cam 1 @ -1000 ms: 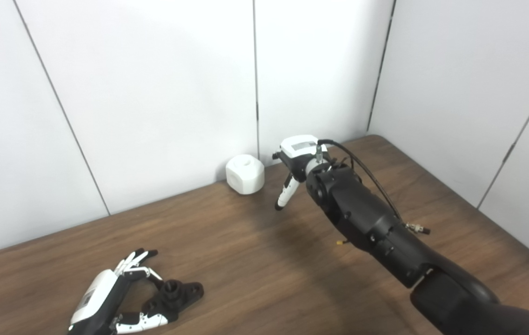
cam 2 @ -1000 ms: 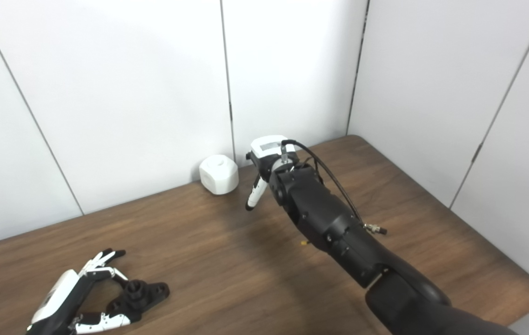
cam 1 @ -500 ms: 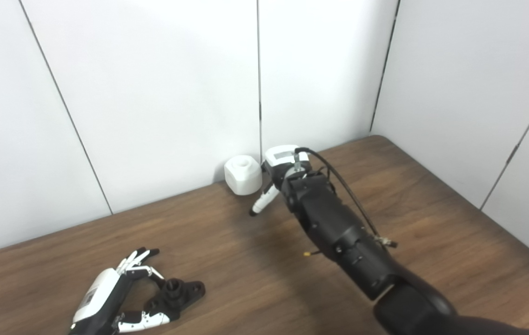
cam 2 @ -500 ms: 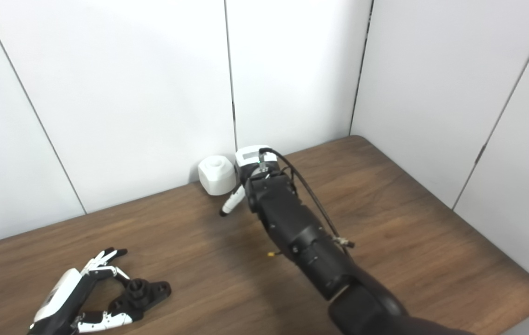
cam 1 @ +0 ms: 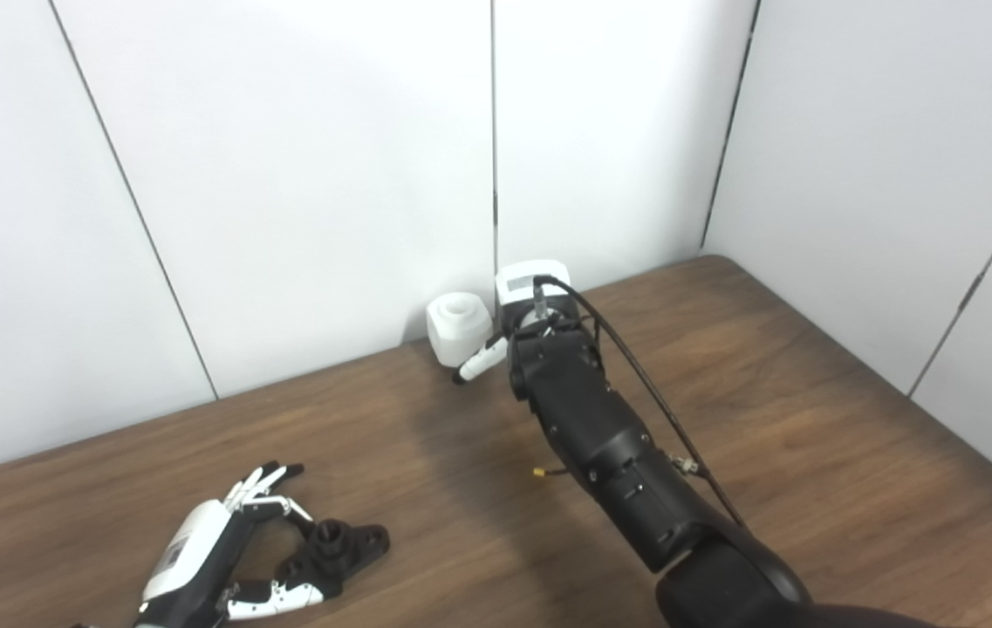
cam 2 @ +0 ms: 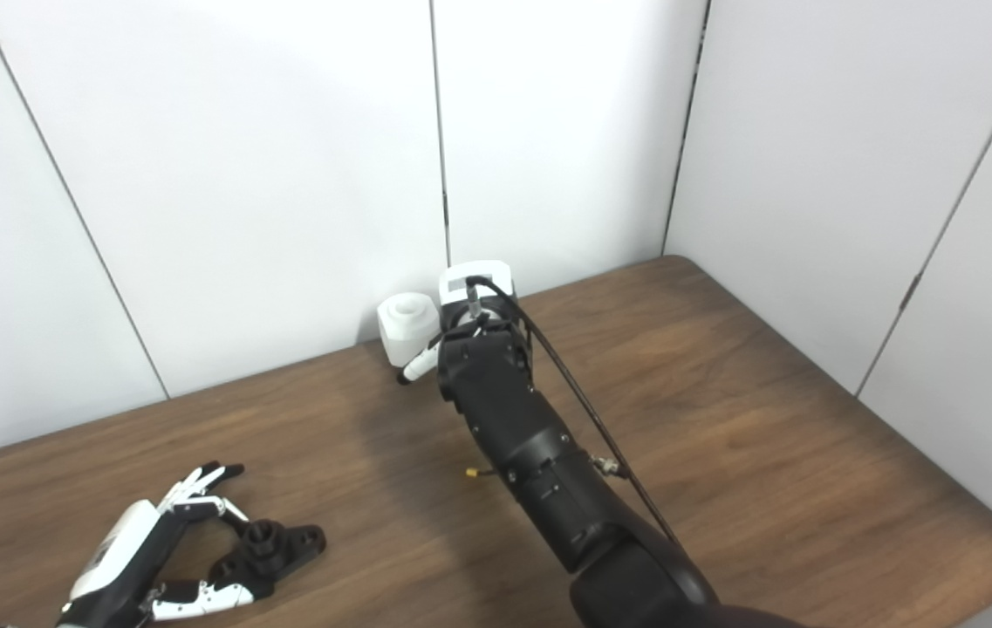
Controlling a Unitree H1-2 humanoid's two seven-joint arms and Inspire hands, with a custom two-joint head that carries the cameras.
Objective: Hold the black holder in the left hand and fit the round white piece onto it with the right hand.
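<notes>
- White round piece (cam 1: 459, 325) sits against the wall; our right hand (cam 1: 509, 327) reaches just beside it, fingers mostly hidden, grip unclear.
- Near the table's (cam 1: 810, 436) front edge, our left hand (cam 1: 225, 558) is spread around the black holder (cam 1: 340, 548).

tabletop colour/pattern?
Dark brown wood grain on the table; clearest in the right eye view.

My two head cameras, side by side, look down from above the wooden table (cam 1: 810, 419), both facing its far wall corner.
</notes>
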